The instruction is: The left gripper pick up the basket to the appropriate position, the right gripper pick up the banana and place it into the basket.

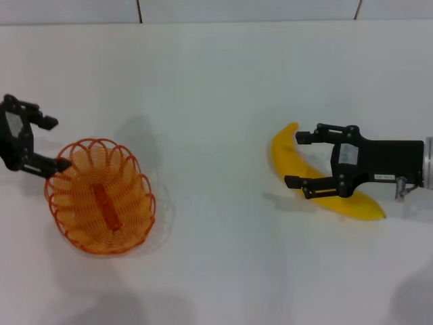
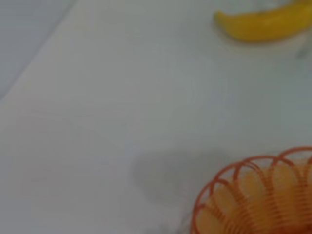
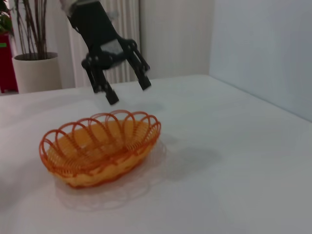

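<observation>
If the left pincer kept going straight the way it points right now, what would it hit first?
Probably the basket. The left pincer is open and aimed toward the basket's near rim; in the right wrist view it hangs just above that rim. Depth is unclear, so it might pass over the rim and meet the white table beyond.

Orange wire basket (image 1: 101,196) upright on table, yellow banana (image 1: 318,177) lying well right.

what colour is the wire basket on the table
The basket is orange, rim and wires alike; the right wrist view shows it best.
</observation>
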`<move>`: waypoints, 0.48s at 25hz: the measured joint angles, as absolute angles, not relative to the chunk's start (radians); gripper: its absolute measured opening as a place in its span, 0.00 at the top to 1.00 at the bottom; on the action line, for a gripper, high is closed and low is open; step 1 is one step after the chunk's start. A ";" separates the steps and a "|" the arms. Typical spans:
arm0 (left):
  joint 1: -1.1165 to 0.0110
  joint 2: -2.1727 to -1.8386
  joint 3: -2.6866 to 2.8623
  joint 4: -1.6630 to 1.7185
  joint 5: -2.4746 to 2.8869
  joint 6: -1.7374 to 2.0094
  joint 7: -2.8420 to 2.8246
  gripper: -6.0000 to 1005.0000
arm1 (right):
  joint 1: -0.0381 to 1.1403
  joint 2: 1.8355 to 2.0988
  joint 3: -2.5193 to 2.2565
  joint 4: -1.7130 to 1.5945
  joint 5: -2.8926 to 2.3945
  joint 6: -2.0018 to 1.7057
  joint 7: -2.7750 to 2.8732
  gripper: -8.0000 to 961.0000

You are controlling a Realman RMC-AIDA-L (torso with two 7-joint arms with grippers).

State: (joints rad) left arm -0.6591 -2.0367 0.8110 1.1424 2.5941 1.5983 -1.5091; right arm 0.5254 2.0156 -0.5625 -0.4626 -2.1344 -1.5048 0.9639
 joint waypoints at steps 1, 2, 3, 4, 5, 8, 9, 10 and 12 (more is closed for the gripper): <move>-0.662 -2.037 0.817 1.130 2.595 1.588 -1.508 0.18 | 0.528 2.017 -0.563 -0.462 -2.134 -1.505 0.964 0.07; -0.666 -2.037 0.824 1.117 2.597 1.575 -1.506 0.18 | 0.529 2.018 -0.563 -0.462 -2.133 -1.505 0.964 0.07; -0.669 -2.037 0.831 1.103 2.598 1.557 -1.503 0.19 | 0.529 2.018 -0.563 -0.462 -2.131 -1.505 0.964 0.07; -0.674 -2.038 0.842 1.082 2.599 1.531 -1.499 0.19 | 0.529 2.018 -0.563 -0.462 -2.130 -1.505 0.964 0.07; -0.678 -2.038 0.853 1.064 2.598 1.506 -1.496 0.19 | 0.529 2.019 -0.563 -0.462 -2.130 -1.505 0.964 0.07; -0.693 -2.038 0.886 1.004 2.589 1.434 -1.490 0.19 | 0.528 2.019 -0.563 -0.461 -2.129 -1.497 0.964 0.08; -0.698 -2.039 0.891 0.991 2.587 1.418 -1.488 0.19 | 0.528 2.019 -0.563 -0.461 -2.129 -1.491 0.965 0.08; -0.703 -2.040 0.896 0.982 2.585 1.404 -1.486 0.19 | 0.528 2.019 -0.563 -0.460 -2.129 -1.486 0.965 0.08; -0.710 -2.040 0.904 0.968 2.578 1.390 -1.480 0.19 | 0.528 2.019 -0.563 -0.460 -2.129 -1.481 0.965 0.08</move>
